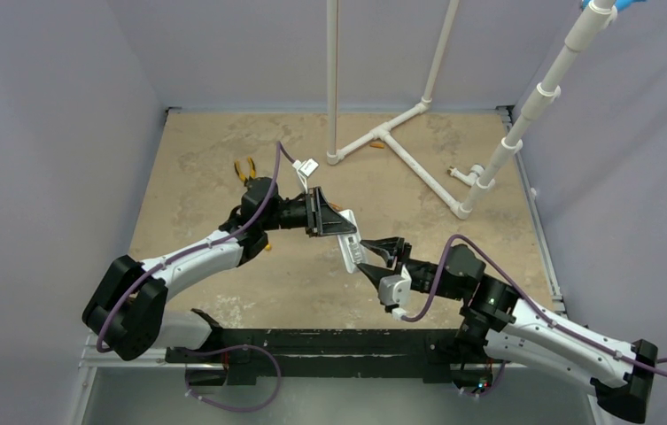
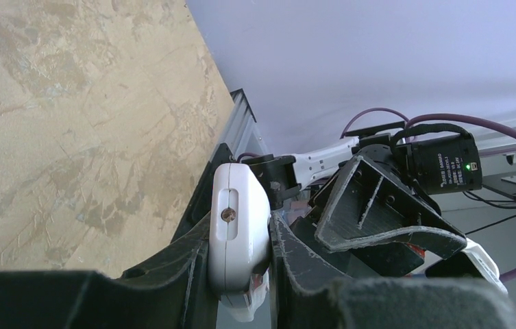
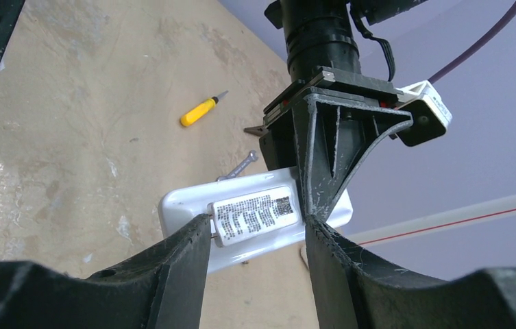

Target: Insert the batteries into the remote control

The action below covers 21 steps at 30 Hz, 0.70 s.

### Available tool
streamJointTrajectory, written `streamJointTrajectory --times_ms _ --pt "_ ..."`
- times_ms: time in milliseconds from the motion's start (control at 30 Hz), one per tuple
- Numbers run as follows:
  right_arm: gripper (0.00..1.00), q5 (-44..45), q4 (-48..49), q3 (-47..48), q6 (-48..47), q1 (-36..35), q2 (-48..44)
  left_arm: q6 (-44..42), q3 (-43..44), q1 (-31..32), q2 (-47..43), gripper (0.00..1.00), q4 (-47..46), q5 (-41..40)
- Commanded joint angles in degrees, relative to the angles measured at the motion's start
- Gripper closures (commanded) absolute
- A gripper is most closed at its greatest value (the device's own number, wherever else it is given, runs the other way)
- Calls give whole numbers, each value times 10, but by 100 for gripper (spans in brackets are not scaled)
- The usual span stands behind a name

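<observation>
Right wrist view: the remote control [image 3: 181, 205] hangs in mid-air over the table [image 1: 223, 142], its labelled back to the camera and its long axis lying crosswise to the right pincer [image 3: 255, 236]. That pincer stands half spread, with 1 finger at each end of the label panel [image 3: 251, 212]; whether the tips touch it cannot be told. The left pincer [image 2: 240, 240] clamps the remote's front and back faces near its upper end.

From above, the remote slants from upper left to lower right between the 2 arms, with the right arm nearer its free end. No batteries can be picked out in any view. A silver wrench [image 3: 240, 165] and a yellow-handled tool [image 3: 200, 110] lie on the table well beyond, and a white pipe stand [image 1: 400, 146] occupies the far side. Open room below and beside the remote should leave the right arm free to work on the back.
</observation>
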State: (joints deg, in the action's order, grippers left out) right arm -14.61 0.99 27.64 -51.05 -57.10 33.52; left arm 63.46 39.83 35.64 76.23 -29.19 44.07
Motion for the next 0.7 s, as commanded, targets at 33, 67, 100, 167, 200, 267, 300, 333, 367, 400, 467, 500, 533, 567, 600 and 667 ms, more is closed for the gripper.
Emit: streamJointTrajectory --times_ms 33,67,100,167,200,267,300,333,367,400,467,500,533,567,600,667 --pt "50 35 71 0 -12 3 -18 -1 2 6 1 100 -16 37" --pt "51 35 70 0 -12 3 -18 -2 2 6 2 100 -16 37" --pt "51 34 69 1 -11 3 -18 -1 2 6 3 100 -16 37" --pt "50 33 67 0 -10 3 -18 -1 2 6 4 100 -17 37" --pt "50 33 65 1 -10 3 -19 -1 2 6 4 100 -17 38" --pt "50 34 57 2 -9 3 -20 0 2 6 3 100 -17 37" --pt "50 33 53 2 -8 3 -22 0 2 6 2 100 -16 37" --pt "50 32 47 2 -8 3 -23 0 1 6 2 100 -16 37" --pt "49 30 39 4 -7 3 -22 0 0 6 1 100 -16 38" --pt "49 27 28 7 -6 3 -21 1 -1 6 -1 100 -16 37" --pt "49 18 7 12 -3 3 -18 4 -3 6 -2 100 -19 37" --pt "49 13 -2 15 -1 3 -14 6 -4 6 -2 100 -21 37" --pt "49 8 -7 17 1 3 -11 8 -4 6 -3 100 -23 37" --pt "49 1 -24 19 3 3 -9 9 -4 6 -3 100 -24 37" --pt "49 -5 -32 21 7 3 -8 9 -3 6 -2 100 -24 37" --pt "49 -15 -40 22 15 3 -7 10 -1 6 -1 100 -25 36"
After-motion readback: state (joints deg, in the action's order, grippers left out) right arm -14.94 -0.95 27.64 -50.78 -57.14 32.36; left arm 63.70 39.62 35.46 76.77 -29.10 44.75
